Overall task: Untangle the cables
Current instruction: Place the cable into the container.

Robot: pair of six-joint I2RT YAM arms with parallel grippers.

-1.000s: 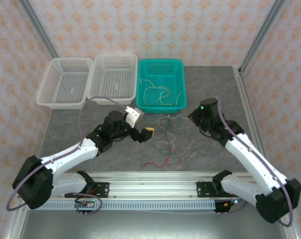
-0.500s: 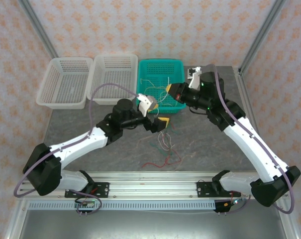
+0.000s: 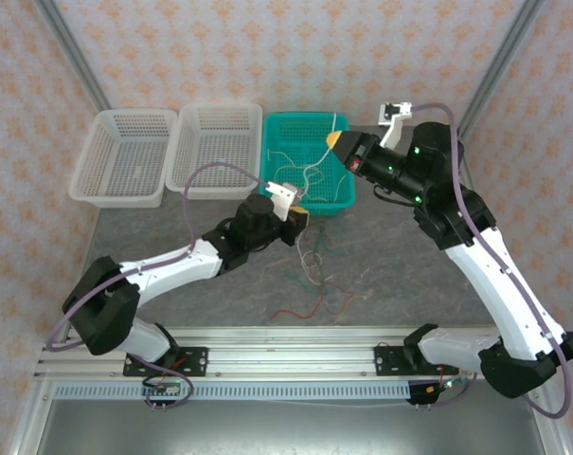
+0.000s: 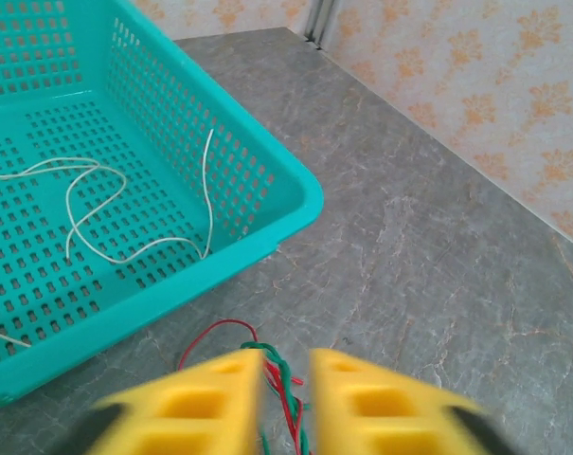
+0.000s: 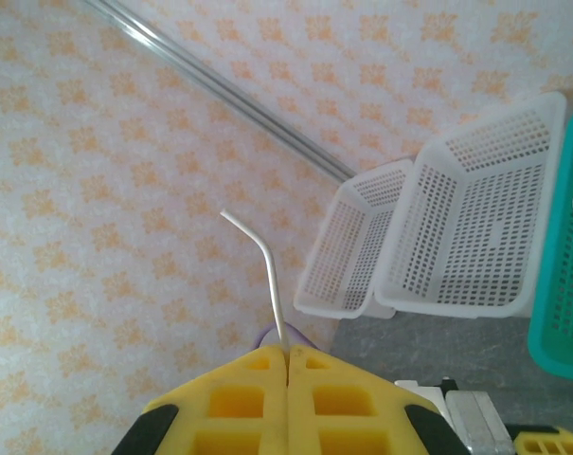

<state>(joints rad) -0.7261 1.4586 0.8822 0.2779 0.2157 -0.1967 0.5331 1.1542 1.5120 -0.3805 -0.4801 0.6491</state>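
The right hand (image 3: 335, 139) has swung up off the table (image 3: 381, 275) and now hangs over the teal basket (image 3: 264, 161) at 12 o'clock. A second ago it sat low at 3 o'clock of the tangle (image 3: 314, 275). Its fingers are pressed together on a white cable (image 5: 272, 275), which sticks up bent from between the tips in the right wrist view. So one strand still trails down to the knot, its upper end carried to where the other white cables already lie (a drop into the basket seems the likely next step, though that is only a guess).

The left hand (image 3: 300, 218) has meanwhile reached forward from 9 o'clock to the 12 o'clock end of the tangle, just beside the basket's near wall. Its jaws, spread a moment ago, are closing on the white cable, high above the red-green twist (image 4: 288, 398). The left wrist view shows the two yellow fingers (image 4: 220, 398) close together with the twisted pair lying on the table well beyond them, not pinched. The blur makes contact with the white cable hard to confirm.

The rest of the cables lie loose mid-table, red loops trailing toward 6 o'clock. The red and green are wound round each other, so real untangling remains.
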